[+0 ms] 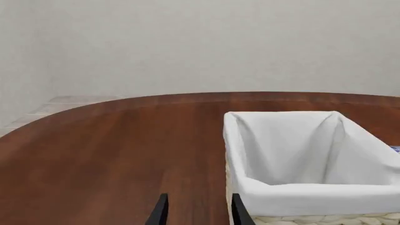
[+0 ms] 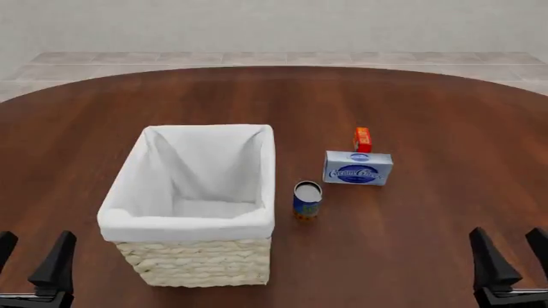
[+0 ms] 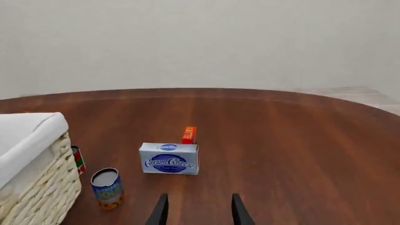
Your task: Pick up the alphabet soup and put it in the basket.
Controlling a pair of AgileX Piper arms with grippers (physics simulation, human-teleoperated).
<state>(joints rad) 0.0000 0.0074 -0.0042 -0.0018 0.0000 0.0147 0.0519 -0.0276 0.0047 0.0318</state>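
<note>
On a round, dark-wood tabletop [image 2: 411, 244], the alphabet soup [image 2: 307, 199] stands upright just beside the right-hand wall of the basket [image 2: 201, 263], close to it but, as far as the front view shows, not touching. The basket's white cloth lining is visible down to the floor, and nothing lies inside. By that evidence the job has not begun: the can is neither gripped nor lifted, and the whole sequence of reach, grasp, carry and release remains to be done.

Both arms sit at the near edge, well apart from the can. The left gripper [image 2: 33, 260] shows its jaws parted with nothing between them; the right gripper [image 2: 511, 255] shows the same, spread and holding nothing. In the right wrist view the can appears ahead and off to one side, between the wicker wall and the cream cheese box [image 2: 358, 167], with a small orange-red box [image 2: 362, 138] farther back.

The right arm looks the better placed for the pick, since the can stands on its side of the basket, though the narrow gap beside the wicker may crowd one jaw.
</note>
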